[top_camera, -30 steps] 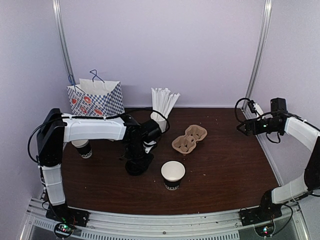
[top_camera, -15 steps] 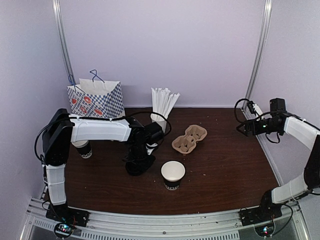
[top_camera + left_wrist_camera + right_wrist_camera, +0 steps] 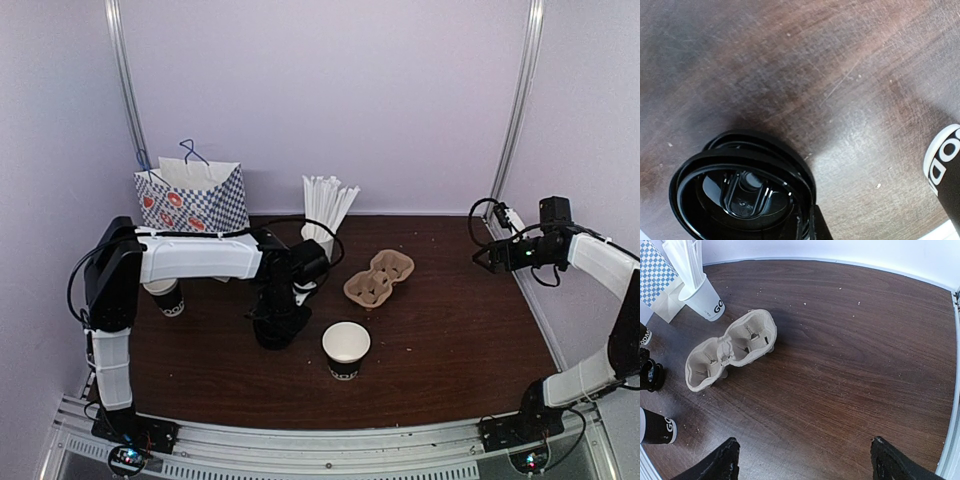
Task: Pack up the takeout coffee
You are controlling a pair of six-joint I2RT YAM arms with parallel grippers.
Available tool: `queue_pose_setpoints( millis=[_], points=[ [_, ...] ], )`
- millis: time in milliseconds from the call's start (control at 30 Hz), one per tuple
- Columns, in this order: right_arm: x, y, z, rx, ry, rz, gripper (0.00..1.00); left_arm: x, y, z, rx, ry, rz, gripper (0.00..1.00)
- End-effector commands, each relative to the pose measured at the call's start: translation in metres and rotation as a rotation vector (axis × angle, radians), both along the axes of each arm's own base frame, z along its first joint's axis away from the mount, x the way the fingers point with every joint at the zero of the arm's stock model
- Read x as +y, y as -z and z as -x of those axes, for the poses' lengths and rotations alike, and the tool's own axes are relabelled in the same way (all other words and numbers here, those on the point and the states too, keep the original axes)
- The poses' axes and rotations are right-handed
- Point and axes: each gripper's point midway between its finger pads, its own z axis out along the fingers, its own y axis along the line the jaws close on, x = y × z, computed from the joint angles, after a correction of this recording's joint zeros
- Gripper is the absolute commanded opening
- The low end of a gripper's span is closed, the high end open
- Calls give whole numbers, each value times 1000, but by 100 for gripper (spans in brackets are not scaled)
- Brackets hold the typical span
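Note:
A black plastic lid [image 3: 740, 195] lies left of the table's middle. My left gripper [image 3: 275, 322] points straight down onto it. The left wrist view shows one finger [image 3: 819, 227] pressed against the lid's rim, so the gripper is shut on the rim. A lidless black cup [image 3: 346, 349] with a white rim and white lettering stands just right of it, its side showing as a cup [image 3: 946, 172] in the left wrist view. A second black cup [image 3: 166, 299] stands far left, its top hidden under my left arm. The takeout coffee, as a lidded cup, is out of view. My right gripper [image 3: 486, 258] hangs open at the far right.
A brown pulp cup carrier [image 3: 379, 278] lies right of centre. Behind it stands a white cup of white straws [image 3: 325, 215]. A blue-checked paper bag [image 3: 192, 197] stands open at the back left. Metal posts and lilac walls close the table in.
My left gripper's jaws have closed onto the lid's rim and the left arm has shifted slightly right. The right arm has not moved.

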Motion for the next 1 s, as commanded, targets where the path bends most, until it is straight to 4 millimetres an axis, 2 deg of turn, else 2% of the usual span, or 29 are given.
queue_pose_setpoints(
  millis=[0,200,300,433,567,667,700,800,967],
  points=[
    [3,-12,-4,-29,-19,1,90,2,-40,-10,-82,26,10,4],
    [6,-14,-3,-30,-27,-12,90,2,-93,-18,-140,43,109,4],
    [13,-26,0,-53,-43,-47,90,-15,-125,-17,-168,104,229,4],
    [36,-47,6,-84,-87,-118,89,-46,-171,-12,-199,175,448,4],
    [90,-71,23,-41,-266,-245,88,-69,-220,-3,-236,250,652,3],
    [135,-98,35,-40,-381,-291,92,-81,-259,3,-302,322,796,3],
    [148,-107,39,-33,-413,-318,95,-84,-266,7,-315,346,843,4],
    [179,-138,44,27,-478,-460,96,-88,-304,20,-386,411,1017,5],
    [235,-177,62,80,-608,-572,98,-90,-340,31,-435,453,1162,5]
  ],
)
